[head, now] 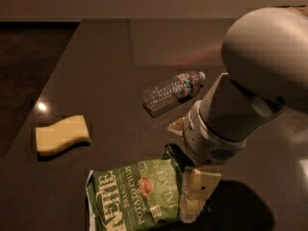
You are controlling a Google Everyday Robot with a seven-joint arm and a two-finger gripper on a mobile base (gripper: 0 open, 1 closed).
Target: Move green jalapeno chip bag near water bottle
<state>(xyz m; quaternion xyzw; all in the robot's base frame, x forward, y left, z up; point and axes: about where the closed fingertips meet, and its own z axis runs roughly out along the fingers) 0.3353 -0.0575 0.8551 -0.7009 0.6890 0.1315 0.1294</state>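
Green jalapeno chip bag (pixel 137 198) lay flat on the dark surface (pixel 110 57) in the lower middle of the frame, and the bottom border of the frame cut off its lower edge. Its white lettering ran sideways, with a small red emblem between the words. The foil looked crinkled, and its upper right corner stood up a little.

The water bottle (pixel 173 91) lay on its side near the centre of the frame, above the bag and a little to the right. Its white cap pointed toward the upper right and its colourful label band was close to the cap. A strip of bare surface separated the bottle from the green jalapeno chip bag, so the two did not touch.

The gripper (pixel 196 196) was low in the frame, just at the right edge of the bag, and pointed downward. The gripper was open, but it could not be told if it touched the foil. The pale, rounded arm (pixel 240 105) above it filled the right part of the frame and hid the surface behind it. A dark shadow lay on the surface at the lower right, beside the gripper.

A pale yellow wavy sponge (pixel 61 134) rested at the left side of the frame, well apart from the bag and the bottle.
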